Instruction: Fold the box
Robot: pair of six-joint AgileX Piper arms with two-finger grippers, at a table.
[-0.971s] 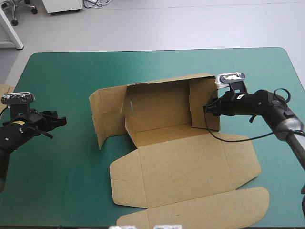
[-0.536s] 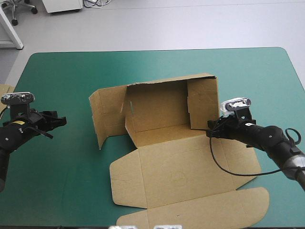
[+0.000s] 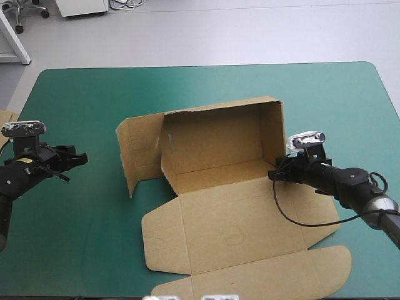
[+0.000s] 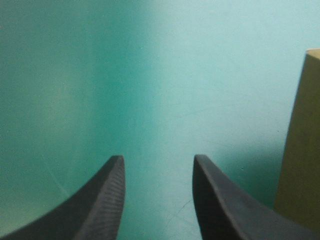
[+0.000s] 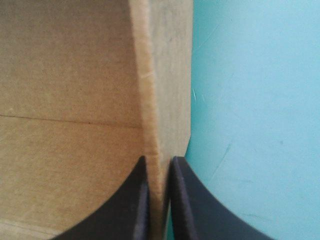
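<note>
Box [image 5: 70,90] wall, fibrous-edged, between black fingers [image 5: 130,210]

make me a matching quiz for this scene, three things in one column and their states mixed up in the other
Things:
1 left gripper
2 right gripper
3 box lid

States:
a lying flat
b open over the bare teal-green cover
c shut on the box's right wall

Pairs: 1-b; 2-c; 3-a

L pincer [image 4: 157,158] agape, R pincer [image 5: 159,160] tight
</note>
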